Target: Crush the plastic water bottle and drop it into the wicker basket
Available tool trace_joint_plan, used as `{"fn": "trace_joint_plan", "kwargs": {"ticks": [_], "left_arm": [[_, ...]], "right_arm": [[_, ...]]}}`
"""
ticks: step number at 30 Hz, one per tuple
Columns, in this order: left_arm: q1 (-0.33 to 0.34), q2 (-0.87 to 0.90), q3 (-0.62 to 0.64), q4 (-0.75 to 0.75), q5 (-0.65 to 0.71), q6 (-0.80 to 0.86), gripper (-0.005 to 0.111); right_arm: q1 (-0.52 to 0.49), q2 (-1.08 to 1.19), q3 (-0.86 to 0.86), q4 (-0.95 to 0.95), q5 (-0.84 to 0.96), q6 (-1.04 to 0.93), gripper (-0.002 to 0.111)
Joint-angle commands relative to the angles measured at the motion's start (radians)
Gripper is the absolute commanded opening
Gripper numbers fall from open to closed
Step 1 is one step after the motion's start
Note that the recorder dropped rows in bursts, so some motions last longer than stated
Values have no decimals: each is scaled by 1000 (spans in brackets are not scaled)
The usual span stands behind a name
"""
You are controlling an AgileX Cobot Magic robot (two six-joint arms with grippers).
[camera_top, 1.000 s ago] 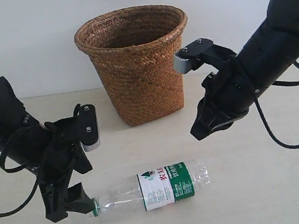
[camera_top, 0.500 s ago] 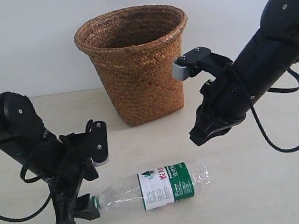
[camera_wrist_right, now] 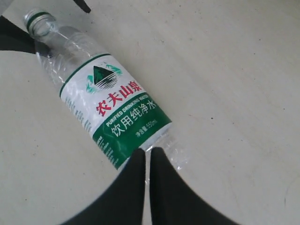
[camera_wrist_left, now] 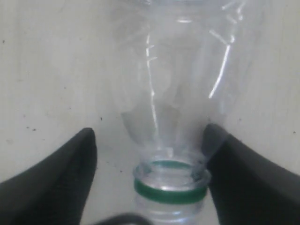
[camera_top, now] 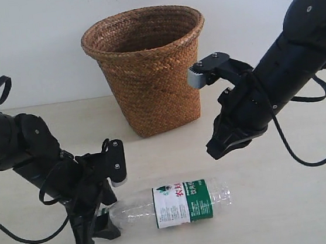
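The plastic water bottle (camera_top: 178, 203) lies on its side on the table, clear, with a green-and-white label (camera_wrist_right: 115, 110). Its green-ringed neck (camera_wrist_left: 171, 188) sits between the jaws of my left gripper (camera_top: 100, 226) (camera_wrist_left: 150, 133), which is open. One finger (camera_wrist_left: 243, 173) is against the neck and the other (camera_wrist_left: 56, 178) stands apart. My right gripper (camera_top: 216, 148) (camera_wrist_right: 146, 152) is shut and empty, hovering above the bottle's base end. The wicker basket (camera_top: 154, 93) stands upright behind the bottle.
A white wall runs close behind the basket. The pale tabletop (camera_top: 301, 200) stretches to the right of the bottle. Black cables (camera_top: 309, 161) hang from both arms.
My left arm has dropped and slid right, bringing its jaws around the bottle's neck. The bottle has shifted slightly right. The right arm moved in a little, then held still.
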Motion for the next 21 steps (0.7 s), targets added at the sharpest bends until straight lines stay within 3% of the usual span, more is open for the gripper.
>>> {"fn": "trace_joint_plan", "kwargs": {"ticks": [1, 3, 7, 14, 21], "left_arm": [[-6, 23, -2, 1, -13, 13, 24], [-6, 23, -2, 14, 6, 16, 5], [-6, 23, -2, 16, 33, 20, 4], [-6, 23, -2, 16, 45, 20, 4], [-6, 23, -2, 16, 46, 16, 4]], "right_arm": [[2, 4, -6, 5, -5, -7, 0], [2, 4, -6, 9, -5, -7, 0], [27, 4, -13, 38, -8, -24, 0], [104, 107, -166, 22, 114, 179, 0], [137, 227, -245, 16, 170, 260, 0]]}}
